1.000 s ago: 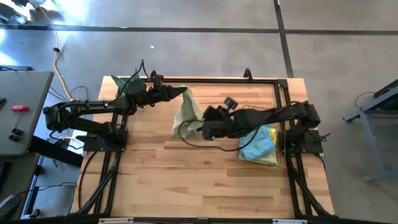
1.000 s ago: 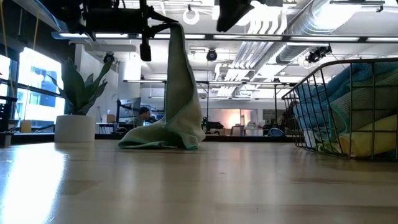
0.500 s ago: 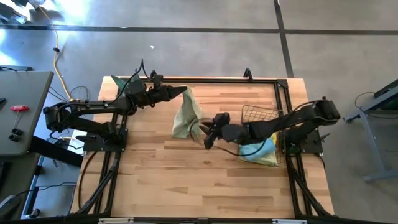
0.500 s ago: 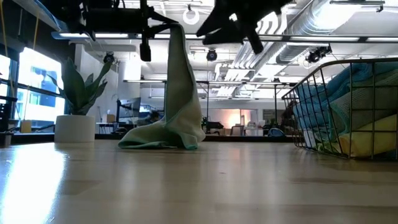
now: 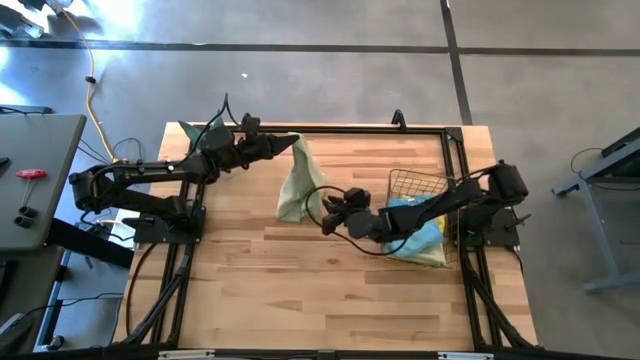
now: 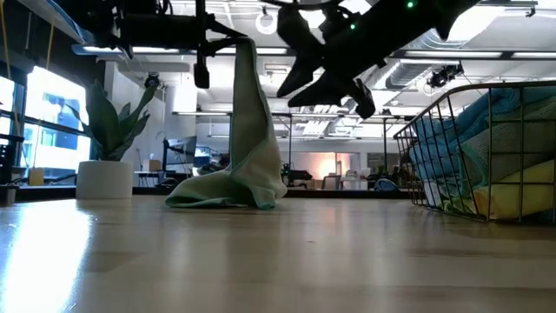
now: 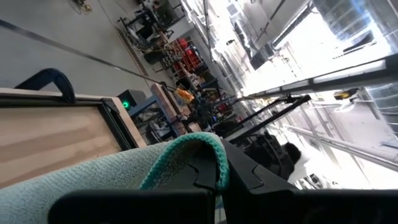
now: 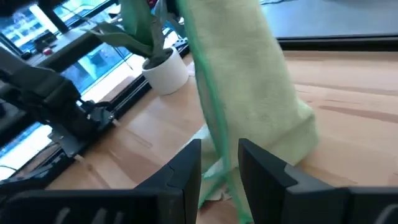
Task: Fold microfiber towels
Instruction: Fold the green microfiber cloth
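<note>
Nothing legible turned up anywhere across these views: no label, brand, number or sign could be read. The room beyond the table showed only lights and shapes too small to make out as writing.

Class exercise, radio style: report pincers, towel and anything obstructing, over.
Left pincer shut on green towel, corner lifted, rest draped on table. Right pincer part open at the towel's hanging edge. Nothing between them; basket off to the side.
</note>
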You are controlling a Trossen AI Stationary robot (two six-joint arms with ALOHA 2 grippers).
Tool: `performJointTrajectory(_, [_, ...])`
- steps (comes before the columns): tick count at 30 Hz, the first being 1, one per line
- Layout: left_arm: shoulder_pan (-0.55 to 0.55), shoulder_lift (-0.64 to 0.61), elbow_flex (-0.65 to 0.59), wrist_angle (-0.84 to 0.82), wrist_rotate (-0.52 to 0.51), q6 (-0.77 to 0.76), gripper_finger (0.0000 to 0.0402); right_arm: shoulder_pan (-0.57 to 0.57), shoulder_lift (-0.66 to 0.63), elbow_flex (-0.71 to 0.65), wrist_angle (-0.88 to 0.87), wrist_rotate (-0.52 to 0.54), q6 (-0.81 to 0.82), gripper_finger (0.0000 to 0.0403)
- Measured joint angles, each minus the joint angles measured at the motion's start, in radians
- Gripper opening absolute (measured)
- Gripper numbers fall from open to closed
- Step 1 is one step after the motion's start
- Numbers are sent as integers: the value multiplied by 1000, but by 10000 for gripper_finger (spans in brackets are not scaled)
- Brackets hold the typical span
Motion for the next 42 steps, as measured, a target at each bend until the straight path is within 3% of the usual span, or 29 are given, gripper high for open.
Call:
performJointTrajectory(11, [35, 0, 0, -8, 13, -6, 0, -20, 178, 153, -8, 29, -261, 99])
performJointTrajectory(20, [37, 0, 0, -27, 22, -6, 0, -28, 222, 184, -16, 157, -256, 99])
performJointTrajectory(42, [61, 0, 0, -30, 25, 20, 0, -30, 222, 188, -85, 156, -200, 99])
